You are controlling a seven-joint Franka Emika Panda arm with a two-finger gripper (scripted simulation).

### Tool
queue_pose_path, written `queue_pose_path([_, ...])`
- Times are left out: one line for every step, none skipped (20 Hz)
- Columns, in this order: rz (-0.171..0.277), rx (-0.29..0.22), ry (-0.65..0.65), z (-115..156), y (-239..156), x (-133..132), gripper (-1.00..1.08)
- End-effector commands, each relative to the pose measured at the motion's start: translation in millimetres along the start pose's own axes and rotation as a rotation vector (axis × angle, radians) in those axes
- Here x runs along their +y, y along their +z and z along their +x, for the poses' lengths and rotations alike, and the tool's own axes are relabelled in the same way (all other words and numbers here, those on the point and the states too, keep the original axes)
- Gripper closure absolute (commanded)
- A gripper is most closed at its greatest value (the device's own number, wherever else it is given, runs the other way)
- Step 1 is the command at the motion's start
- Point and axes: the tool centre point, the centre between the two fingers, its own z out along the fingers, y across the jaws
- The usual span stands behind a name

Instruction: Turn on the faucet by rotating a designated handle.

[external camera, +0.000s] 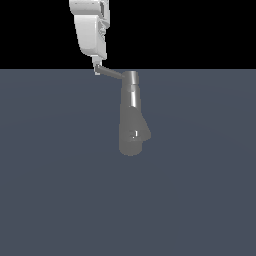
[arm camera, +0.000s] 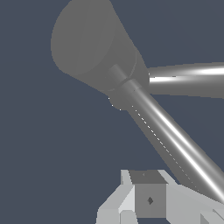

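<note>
Exterior view shows the gripper hanging from the top of the frame, its white body vertical and its fingertips down at the outer end of the handle, the thin grey rod that juts sideways toward the exterior view's left from the faucet's cylindrical cap. The tips appear to touch or flank that end, but whether the jaws are closed on the rod or merely beside it cannot be told; the fingers are too small here, and in the wrist view only one finger pad shows clearly, with the rod running just beside it. The handle sits high on the faucet body, which widens downward to a rounded base resting on the flat grey-blue floor. In the wrist view a second shiny rod leaves the faucet in another direction. The risk from here, as I judge it, is that contact sits at the very tip of the rod: a sweep that follows a straight line instead of the arc around the cap could let the finger slide off the end, and the handle would stop short of turning on.
</note>
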Motion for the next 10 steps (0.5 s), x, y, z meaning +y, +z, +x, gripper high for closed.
queue_pose_path([-0.004,0.001,0.004,7.6,-1.1,5.9,1.08])
queue_pose_path([-0.004,0.001,0.004,9.6,-2.0,8.1,1.08])
queue_pose_path([-0.005,0.001,0.004,11.3,-2.5,10.2,1.08])
queue_pose_path([-0.005,0.001,0.004,13.2,-3.4,12.4,1.08])
queue_pose_path([-0.006,0.001,0.003,14.9,-3.7,14.3,1.08])
queue_pose_path([-0.006,0.001,0.003,16.8,-4.6,16.5,1.08])
queue_pose_path([-0.007,0.001,0.002,18.5,-5.1,18.5,1.08])
queue_pose_path([-0.007,0.001,0.002,20.4,-6.0,20.7,1.08])
queue_pose_path([-0.008,0.001,0.002,21.9,-6.3,22.5,1.08])
queue_pose_path([-0.008,0.001,0.002,23.8,-7.2,24.7,1.08])
